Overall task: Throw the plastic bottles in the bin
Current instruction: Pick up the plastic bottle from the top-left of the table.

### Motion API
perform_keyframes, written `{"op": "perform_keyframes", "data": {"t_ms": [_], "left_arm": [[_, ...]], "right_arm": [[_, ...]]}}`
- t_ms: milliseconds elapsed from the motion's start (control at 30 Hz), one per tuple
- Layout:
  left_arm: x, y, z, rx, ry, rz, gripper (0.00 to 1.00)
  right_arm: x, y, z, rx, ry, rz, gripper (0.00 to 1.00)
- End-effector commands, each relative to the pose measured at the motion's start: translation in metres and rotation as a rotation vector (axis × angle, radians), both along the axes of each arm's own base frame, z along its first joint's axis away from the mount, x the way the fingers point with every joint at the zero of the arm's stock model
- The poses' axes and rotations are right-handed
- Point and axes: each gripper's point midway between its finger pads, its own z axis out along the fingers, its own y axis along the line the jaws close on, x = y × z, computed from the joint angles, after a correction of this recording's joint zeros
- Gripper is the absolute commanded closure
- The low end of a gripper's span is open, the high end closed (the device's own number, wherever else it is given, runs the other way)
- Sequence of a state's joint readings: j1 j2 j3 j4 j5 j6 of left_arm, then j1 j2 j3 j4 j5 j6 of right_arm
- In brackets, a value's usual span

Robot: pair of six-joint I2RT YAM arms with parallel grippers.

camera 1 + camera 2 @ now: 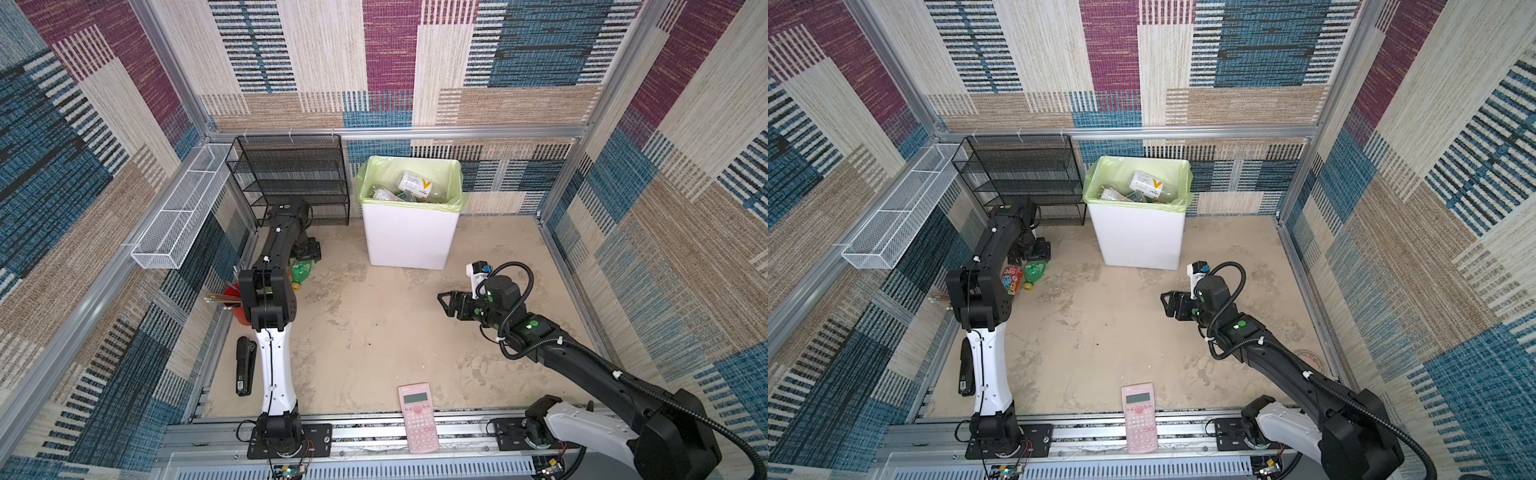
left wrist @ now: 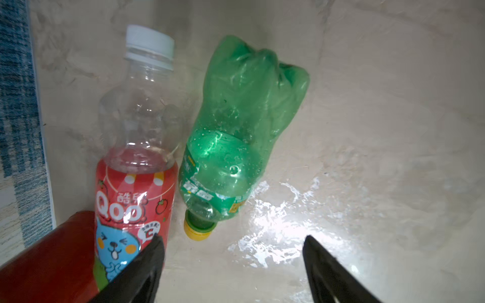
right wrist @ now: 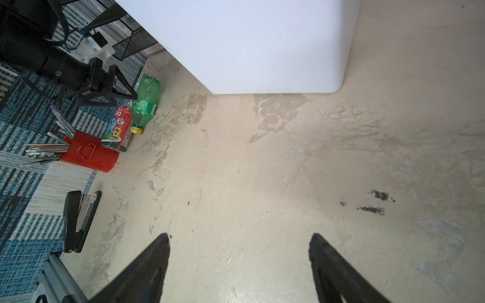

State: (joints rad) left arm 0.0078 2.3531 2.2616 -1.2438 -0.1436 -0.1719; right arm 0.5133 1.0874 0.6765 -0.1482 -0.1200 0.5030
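Observation:
Two plastic bottles lie side by side on the floor at the left wall. One is a crushed green bottle [image 2: 236, 136] [image 1: 300, 272] [image 3: 145, 102] with a yellow cap. The other is a clear bottle with a red label [image 2: 136, 170] [image 1: 1011, 280] [image 3: 119, 128] and a white cap. My left gripper [image 2: 232, 238] hangs open just over them; one finger overlaps the red label, and bare floor shows between the jaws. The bin [image 1: 409, 237] [image 1: 1138, 237] [image 3: 249, 39], white with a green liner, holds several bottles [image 1: 415, 183]. My right gripper [image 3: 240, 236] [image 1: 442, 305] stands open and empty over the floor.
A red pencil cup [image 3: 89, 154] [image 2: 52, 262] touches the red-labelled bottle. A black stapler [image 1: 245, 365] lies near the left arm's base and a pink calculator [image 1: 417, 415] at the front edge. A black mesh rack [image 1: 291, 178] and a white wire basket [image 1: 183, 208] stand back left.

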Motion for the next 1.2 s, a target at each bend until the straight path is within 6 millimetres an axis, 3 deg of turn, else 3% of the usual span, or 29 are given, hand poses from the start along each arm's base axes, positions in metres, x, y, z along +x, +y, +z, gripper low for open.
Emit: {"op": "perform_keyframes", "data": {"t_ms": [0, 467, 667, 833, 1000, 1167], "left_arm": [[-0.002, 0.004, -0.009, 0.016, 0.04, -0.05, 0.17], [0.014, 0.002, -0.05, -0.054, 0.065, -0.069, 0.33], [0.015, -0.002, -0.048, -0.078, 0.058, -0.078, 0.45], [0.009, -0.019, -0.021, -0.135, 0.027, -0.099, 0.52], [-0.009, -0.048, 0.038, -0.168, -0.091, -0.143, 0.52], [-0.046, -0.078, 0.092, -0.282, -0.245, -0.124, 0.52]], "right_arm": [[0.002, -0.002, 0.003, -0.008, -0.001, -0.018, 0.16], [0.008, 0.0, 0.004, -0.03, 0.028, -0.019, 0.17], [0.01, 0.0, 0.008, -0.03, 0.022, -0.021, 0.18], [0.012, 0.0, 0.013, -0.03, 0.006, -0.027, 0.18], [0.015, 0.001, 0.014, -0.001, -0.013, -0.041, 0.18], [0.017, 0.004, 0.011, 0.046, -0.022, -0.051, 0.19]]}}
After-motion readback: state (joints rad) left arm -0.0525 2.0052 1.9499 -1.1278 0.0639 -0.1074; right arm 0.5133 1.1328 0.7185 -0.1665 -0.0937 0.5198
